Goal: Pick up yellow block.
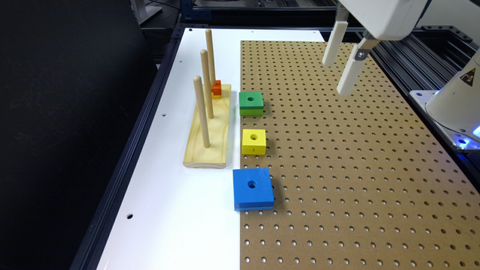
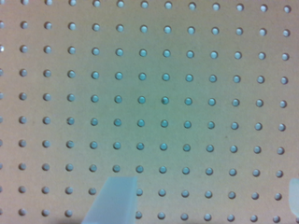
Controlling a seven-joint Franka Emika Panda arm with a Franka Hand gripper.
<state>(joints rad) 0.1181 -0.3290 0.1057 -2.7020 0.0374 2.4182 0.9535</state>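
Hovering high above the pegboard (image 1: 337,157) near the surface's far edge, the Franka arm's gripper (image 1: 342,63) has its jaws spread wide with nothing between them, so the pick-up appears not yet begun. The yellow block (image 1: 254,141) sits untouched on the pegboard's edge beside the white strip, between the green block (image 1: 251,103) and blue block (image 1: 252,188), well apart from the jaws.

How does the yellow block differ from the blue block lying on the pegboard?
The yellow block is clearly smaller across than the blue block. The yellow block looks thick for its width, nearly cube-like; the blue block is a flat, wide slab. The yellow block lies between the green block and the blue block, which ends the row nearest the camera. Both are square with a round centre hole, lying flat along the pegboard edge.
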